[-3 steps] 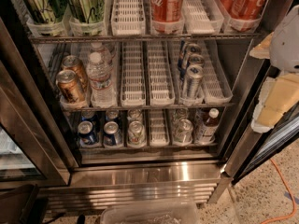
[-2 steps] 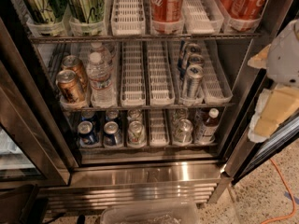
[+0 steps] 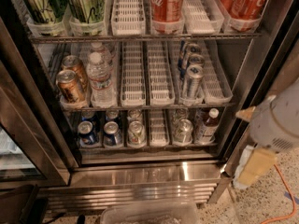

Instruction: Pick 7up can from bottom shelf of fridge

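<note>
The fridge (image 3: 140, 171) stands open in front of me, with wire racks and white trays. On its bottom shelf a small pale silvery-green 7up can (image 3: 136, 131) with a shiny top stands in the middle tray. A similar pale can (image 3: 183, 130) stands two trays to its right. My gripper (image 3: 251, 168) hangs at the right edge of the view, outside the fridge, below the white arm housing (image 3: 279, 120). It is well to the right of the cans and holds nothing that I can see.
Two dark blue cans (image 3: 88, 132) (image 3: 112, 133) stand left of the 7up can, and a dark bottle (image 3: 206, 125) stands at the far right. The middle shelf holds slim silver-blue cans (image 3: 191, 80), water bottles (image 3: 100, 80) and bronze cans (image 3: 70, 85). A clear bin (image 3: 149, 213) lies on the floor.
My arm and gripper have come lower and further into view at the right edge. The cans in the fridge have not moved.
</note>
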`<state>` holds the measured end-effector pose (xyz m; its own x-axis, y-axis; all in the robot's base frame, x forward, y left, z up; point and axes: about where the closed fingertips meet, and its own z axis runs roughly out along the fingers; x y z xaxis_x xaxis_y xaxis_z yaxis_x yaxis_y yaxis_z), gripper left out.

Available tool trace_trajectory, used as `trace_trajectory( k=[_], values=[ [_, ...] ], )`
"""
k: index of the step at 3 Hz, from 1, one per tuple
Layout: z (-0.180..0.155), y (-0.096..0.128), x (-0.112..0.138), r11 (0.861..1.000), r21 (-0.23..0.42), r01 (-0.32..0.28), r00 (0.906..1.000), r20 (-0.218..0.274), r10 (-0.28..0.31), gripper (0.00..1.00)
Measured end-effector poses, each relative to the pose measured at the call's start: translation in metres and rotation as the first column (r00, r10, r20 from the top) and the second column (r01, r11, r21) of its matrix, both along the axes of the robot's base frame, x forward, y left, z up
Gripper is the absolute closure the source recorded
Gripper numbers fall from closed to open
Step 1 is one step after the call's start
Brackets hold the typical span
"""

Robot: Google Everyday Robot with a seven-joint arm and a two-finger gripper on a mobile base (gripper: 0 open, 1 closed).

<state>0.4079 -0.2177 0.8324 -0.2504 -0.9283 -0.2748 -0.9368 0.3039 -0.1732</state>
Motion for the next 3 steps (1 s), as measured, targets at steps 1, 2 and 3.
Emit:
trace_trajectory(
  k=[1, 2, 3],
  values=[
    [-0.062, 0.003, -0.013, 0.999, 0.026, -0.036, 0.9992, 0.019, 0.036, 0.0],
    [-0.101, 0.014, -0.013, 0.997, 0.039, -0.066, 0.996, 0.063, 0.063, 0.0],
    [-0.101, 0.014, -0.013, 0.997, 0.039, -0.066, 0.996, 0.063, 0.063, 0.0]
  ],
)
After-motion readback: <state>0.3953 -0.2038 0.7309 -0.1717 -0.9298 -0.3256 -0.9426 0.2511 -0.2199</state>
